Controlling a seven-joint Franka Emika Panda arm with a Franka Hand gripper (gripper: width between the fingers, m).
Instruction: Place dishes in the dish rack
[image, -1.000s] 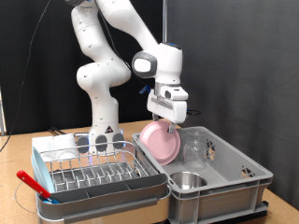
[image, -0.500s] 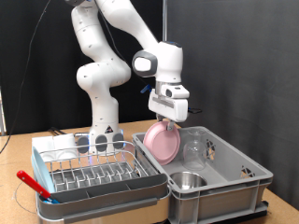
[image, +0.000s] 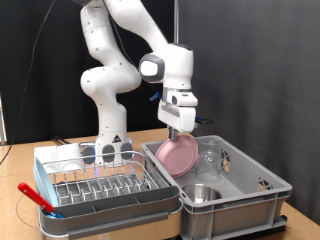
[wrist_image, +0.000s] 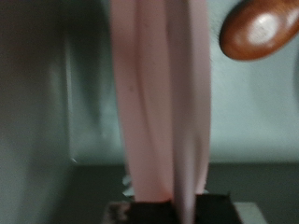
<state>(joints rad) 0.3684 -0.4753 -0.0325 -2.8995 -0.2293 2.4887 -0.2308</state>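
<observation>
My gripper (image: 179, 128) is closing on the top rim of the round pink plate (image: 177, 156), which stands on edge in the grey crate (image: 250, 195). In the wrist view the pink plate (wrist_image: 161, 103) fills the middle, seen edge-on between the fingers. The small steel bowl (image: 201, 193) lies in the crate's front part. The clear glass (image: 212, 157) stands in the crate behind the plate. The dish rack (image: 100, 185), a pale tray with silver wire prongs, sits at the exterior view's left and holds a light blue plate.
A red-handled utensil (image: 35, 197) lies at the rack's front left corner. A brown wooden object (wrist_image: 260, 30) shows in the wrist view inside the crate. The robot's base (image: 110, 150) stands behind the rack. The wooden table (image: 15, 200) extends to the left.
The gripper has shifted the pink plate a little towards the exterior view's right. Nothing else has moved.
</observation>
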